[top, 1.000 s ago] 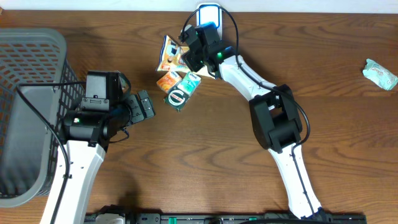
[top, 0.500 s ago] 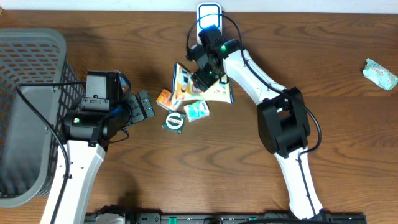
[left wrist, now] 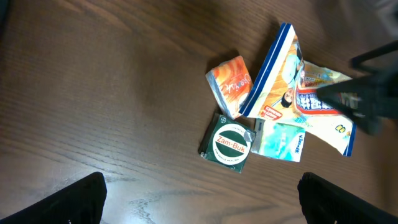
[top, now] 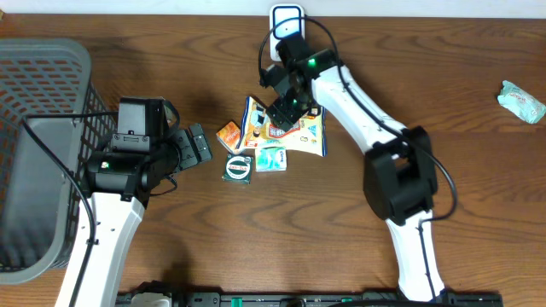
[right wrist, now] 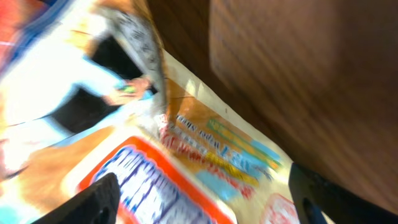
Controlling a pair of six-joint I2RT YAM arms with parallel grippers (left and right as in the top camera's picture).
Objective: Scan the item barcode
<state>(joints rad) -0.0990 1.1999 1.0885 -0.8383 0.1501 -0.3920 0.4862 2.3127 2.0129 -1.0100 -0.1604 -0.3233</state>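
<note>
Overhead, the snack packet (top: 307, 136) lies flat on the wooden table (top: 461, 60), yellow and orange with a blue edge, and everything else is placed from it. The right gripper (top: 281, 111) sits directly over the packet's upper left part and hides that part from above. In the right wrist view the picture is blurred, but its two fingers (right wrist: 93, 199) show at the bottom corners, spread wide with the printed face of the packet beneath them and nothing pinched. No barcode can be made out on the face that shows.

Three small things crowd the packet. A small orange sachet (top: 228, 135) is just beside its left edge. A pale teal sachet (top: 271, 159) touches its lower edge. A square green Zam-Buk tin (top: 239, 168) is below and left of the packet, touching the teal sachet's corner.

The left gripper (top: 198, 147) is further left of the packet, beyond the orange sachet, with its jaws fully apart and empty. A grey mesh basket (top: 43, 85) stands well to the left of the packet, past the left arm. A white and blue device (top: 287, 17) sits above the packet at the table's far edge. A crumpled pale green wrapper (top: 520, 100) lies well apart to the packet's right.
</note>
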